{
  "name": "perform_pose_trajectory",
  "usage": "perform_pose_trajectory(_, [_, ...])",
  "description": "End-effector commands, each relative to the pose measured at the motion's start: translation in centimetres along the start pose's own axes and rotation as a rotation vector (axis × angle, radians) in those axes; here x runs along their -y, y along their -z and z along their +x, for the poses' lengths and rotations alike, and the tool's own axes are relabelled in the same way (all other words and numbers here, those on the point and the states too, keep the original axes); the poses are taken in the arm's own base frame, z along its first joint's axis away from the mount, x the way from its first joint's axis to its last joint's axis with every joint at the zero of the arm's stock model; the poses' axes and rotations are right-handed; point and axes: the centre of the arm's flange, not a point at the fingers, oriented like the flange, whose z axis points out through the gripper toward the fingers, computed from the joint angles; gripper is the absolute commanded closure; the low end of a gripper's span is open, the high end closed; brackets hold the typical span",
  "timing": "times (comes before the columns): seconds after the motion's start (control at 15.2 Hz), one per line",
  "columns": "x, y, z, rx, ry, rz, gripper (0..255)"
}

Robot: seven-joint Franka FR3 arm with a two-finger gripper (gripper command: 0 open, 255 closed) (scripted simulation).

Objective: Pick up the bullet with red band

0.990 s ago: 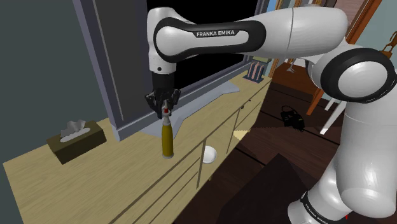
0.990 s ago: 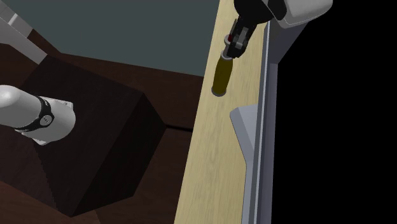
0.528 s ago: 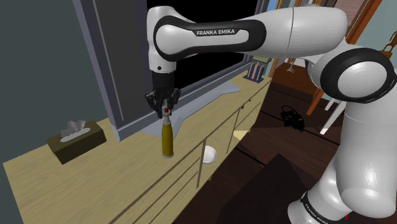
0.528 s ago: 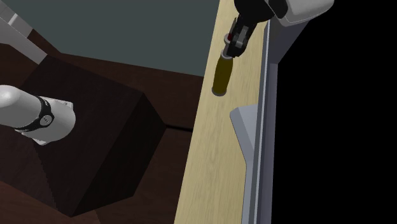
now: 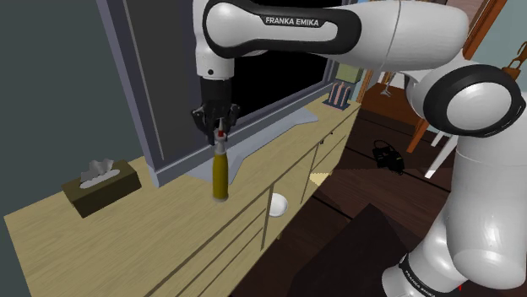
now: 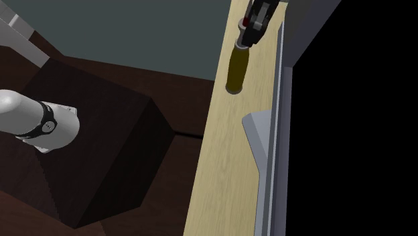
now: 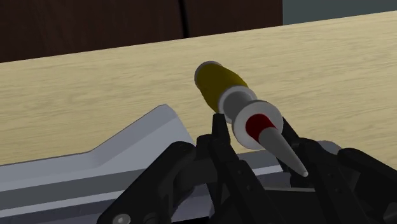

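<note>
**A:** Shoulder view: the white arm (image 5: pixel 338 34) stands higher over the pale desk (image 5: pixel 127 236) than a second ago. What comes up with it?

**B:** The bullet (image 5: pixel 220 173). It hangs upright, olive body down and pale tip up. The jaws pinch its grey neck right at the red band. It has risen a little with the arm, and its base looks barely clear of the desk. I judge the grasp made and the lift only just begun.

**A:** Is there room to carry on?

**B:** Plenty, straight up. The dark window frame (image 5: pixel 139 84) runs along the far side, and the grey sill (image 5: pixel 262 139) lies just beside the bullet. The desk's near edge is close too. The tissue box (image 5: pixel 101 187) sits well apart, toward the shoulder view's left.
</note>
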Motion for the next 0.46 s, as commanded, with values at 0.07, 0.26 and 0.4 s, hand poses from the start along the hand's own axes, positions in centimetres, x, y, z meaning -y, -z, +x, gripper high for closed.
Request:
perform_pose_trajectory(0.07, [0.1,1.6,-0.1,-0.001,0.000,0.000,255])
perform_pose_trajectory(0.26, [0.3,3.2,-0.3,-0.001,0.000,0.000,255])
perform_pose_trajectory(0.4, [0.3,3.3,-0.4,-0.001,0.000,0.000,255])
